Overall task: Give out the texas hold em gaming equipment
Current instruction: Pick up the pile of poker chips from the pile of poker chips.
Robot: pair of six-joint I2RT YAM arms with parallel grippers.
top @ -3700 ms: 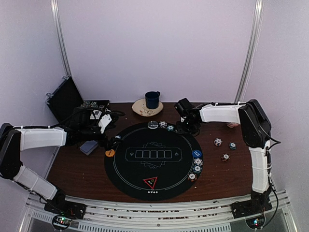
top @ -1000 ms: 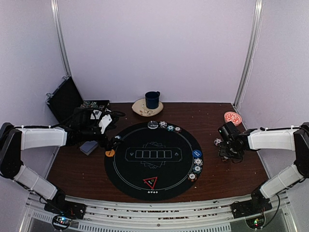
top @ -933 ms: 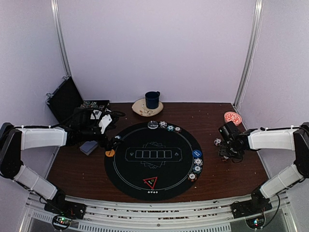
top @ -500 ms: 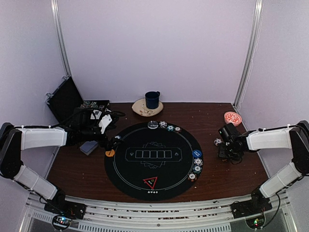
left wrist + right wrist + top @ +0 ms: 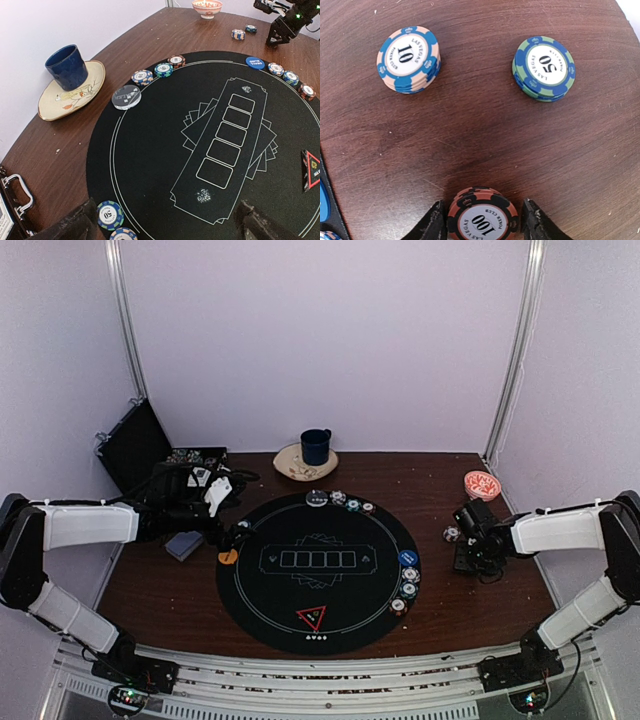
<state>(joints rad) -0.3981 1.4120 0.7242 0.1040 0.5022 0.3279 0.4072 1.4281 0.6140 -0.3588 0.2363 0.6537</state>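
Right gripper, top view: low over the tabletop, round black mat to its left.
Left gripper, left wrist view: wide open, empty, mat ahead.
Right wrist view: fingers half-closed astride red-black chip stack, contact unclear; blue-peach stack and blue-green stack ahead.

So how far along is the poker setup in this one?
Done: three chip stacks sit at the mat's far edge and three at its right edge, with the triangle marker at the near edge. In hand: the right gripper straddles the 100 stack on the table. Remaining: the 10 stack and 50 stack beside it, and the card deck by the open left gripper, undealt.
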